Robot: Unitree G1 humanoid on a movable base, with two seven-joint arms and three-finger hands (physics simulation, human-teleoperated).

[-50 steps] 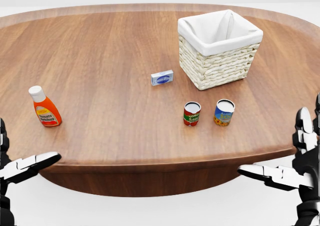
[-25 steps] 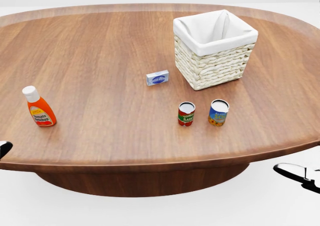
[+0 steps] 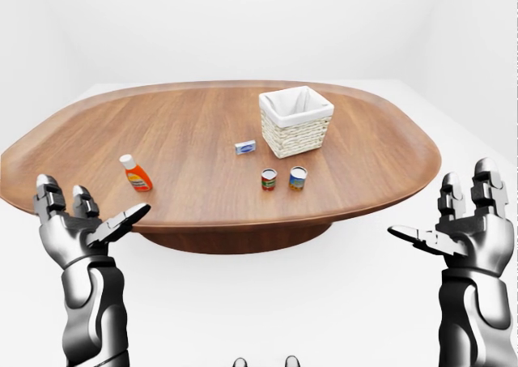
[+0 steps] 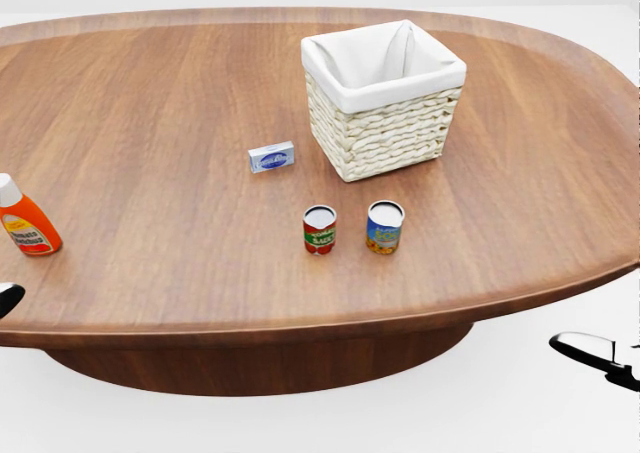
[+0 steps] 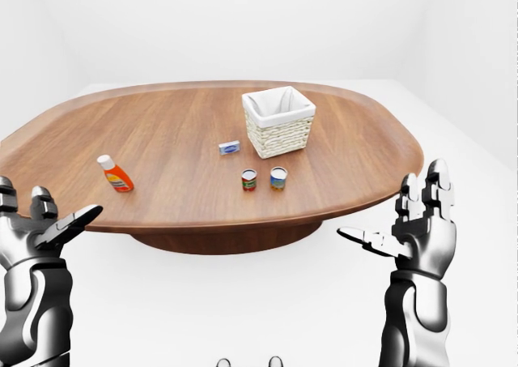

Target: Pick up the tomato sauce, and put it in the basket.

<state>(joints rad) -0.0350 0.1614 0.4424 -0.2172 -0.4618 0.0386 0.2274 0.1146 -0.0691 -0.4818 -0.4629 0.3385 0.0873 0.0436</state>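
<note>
My view just slid right, so the base moved. The sauce can (image 4: 319, 229) sits near the basket (image 4: 385, 98). Left hand (image 3: 81, 225) and right hand (image 3: 461, 229) both spread wide, holding nothing.

On the table (image 4: 150, 93) in the head view, the basket (image 4: 383, 98) is standing toward the top right, with the small box (image 4: 271, 157) lying just to its left. Below them two cans are standing side by side: the tomato sauce (image 4: 319, 229) left, the other can (image 4: 384, 226) right. The bottle (image 4: 25, 223) is sitting at the far left edge
</note>
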